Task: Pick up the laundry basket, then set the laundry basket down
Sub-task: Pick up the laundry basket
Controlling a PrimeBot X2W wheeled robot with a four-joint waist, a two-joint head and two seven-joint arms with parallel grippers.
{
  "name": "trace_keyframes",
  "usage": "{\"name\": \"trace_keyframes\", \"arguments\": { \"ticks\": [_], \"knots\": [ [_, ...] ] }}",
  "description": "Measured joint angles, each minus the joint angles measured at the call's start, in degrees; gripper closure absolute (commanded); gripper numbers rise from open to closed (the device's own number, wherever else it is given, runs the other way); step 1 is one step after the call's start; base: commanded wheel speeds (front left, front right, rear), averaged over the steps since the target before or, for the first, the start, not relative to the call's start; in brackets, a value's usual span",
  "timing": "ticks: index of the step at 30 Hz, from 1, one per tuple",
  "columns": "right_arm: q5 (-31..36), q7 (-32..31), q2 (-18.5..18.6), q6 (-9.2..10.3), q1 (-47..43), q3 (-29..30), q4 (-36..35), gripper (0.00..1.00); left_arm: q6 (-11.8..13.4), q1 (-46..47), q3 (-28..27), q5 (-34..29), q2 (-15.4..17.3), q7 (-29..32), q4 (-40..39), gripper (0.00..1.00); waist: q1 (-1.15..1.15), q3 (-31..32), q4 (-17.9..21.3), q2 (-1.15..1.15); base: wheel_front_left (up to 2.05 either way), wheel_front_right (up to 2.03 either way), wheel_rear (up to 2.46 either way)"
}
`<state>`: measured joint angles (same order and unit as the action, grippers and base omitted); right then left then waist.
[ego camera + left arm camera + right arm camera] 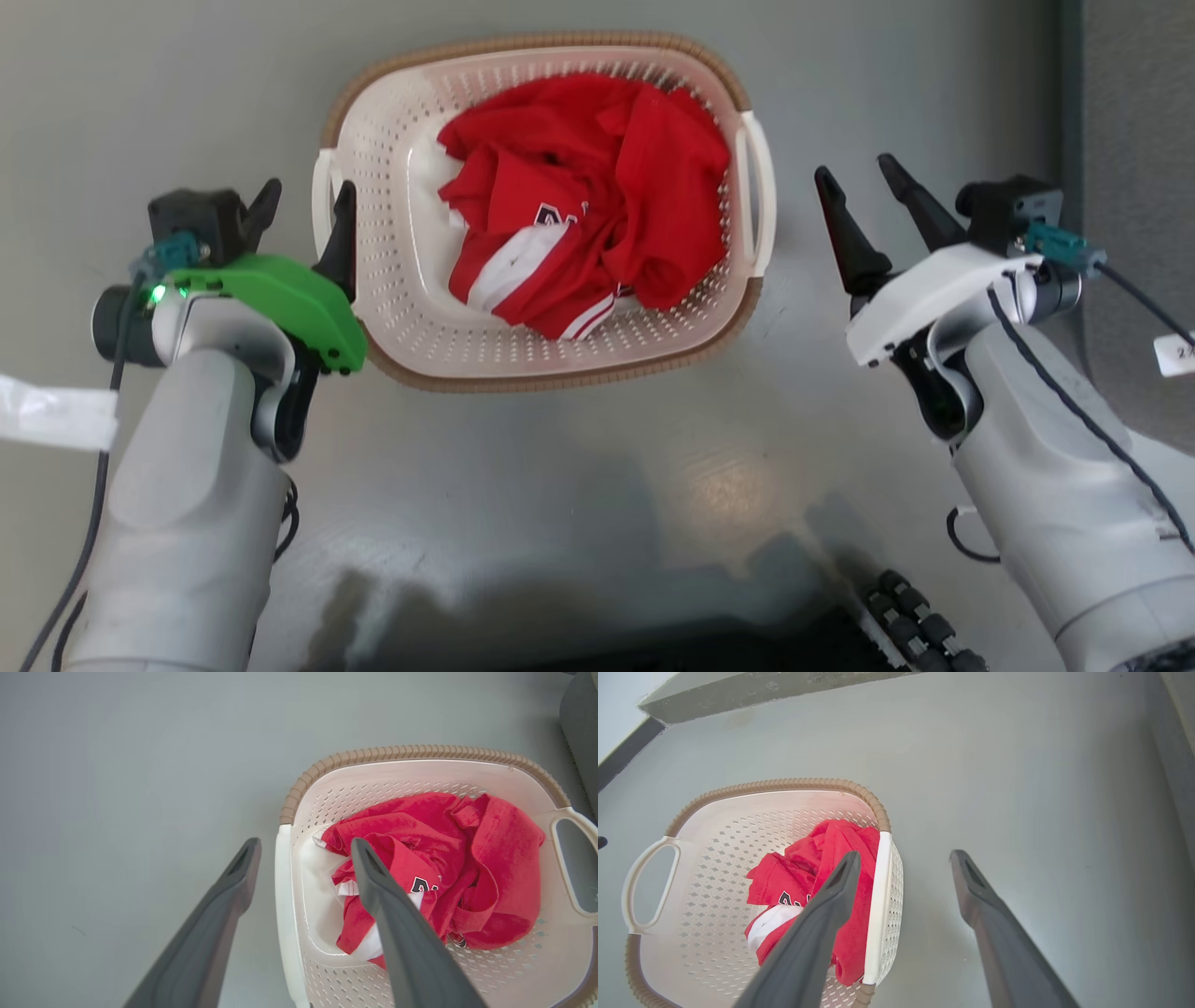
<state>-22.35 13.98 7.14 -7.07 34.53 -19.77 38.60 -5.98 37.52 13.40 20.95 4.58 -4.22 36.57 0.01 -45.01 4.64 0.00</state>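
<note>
Laundry basket [411,308] holding red shirt [653,187] sits on grey floor [560,485], left pincer [309,186] open astride left handle [320,210], right pincer [853,166] open, empty, beside right handle [764,205]

Agape: left claw [310,187], right claw [853,166].

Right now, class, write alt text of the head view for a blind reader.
A cream-white, brown-rimmed perforated plastic laundry basket holds a red and white garment on a grey floor. The left gripper, fingers open, straddles its left handle; the right gripper is open beside the right handle.
</note>
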Motion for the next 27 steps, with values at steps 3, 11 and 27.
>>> {"name": "trace_keyframes", "arguments": {
  "ticks": [3,11,27],
  "knots": [
    [0.0,-0.2,0.2,0.00,1.8,-0.8,1.6,0.00,0.0,2.0,0.1,0.1,-0.3,0.6,2.0,0.00,0.00,-1.6,-0.4,0.00,0.00,0.00,0.00],
    [0.0,-0.7,0.0,0.00,6.3,-4.0,5.7,0.00,-0.1,5.7,0.6,0.8,-0.6,2.1,7.5,0.00,0.00,-5.6,-1.3,0.00,0.00,0.00,0.00],
    [-2.5,-0.7,-1.3,-0.01,13.2,-6.7,11.7,0.00,-1.1,12.3,2.5,2.1,-1.5,3.0,13.5,0.00,0.00,-11.1,-1.7,0.00,0.00,0.00,0.00]
  ]
}}
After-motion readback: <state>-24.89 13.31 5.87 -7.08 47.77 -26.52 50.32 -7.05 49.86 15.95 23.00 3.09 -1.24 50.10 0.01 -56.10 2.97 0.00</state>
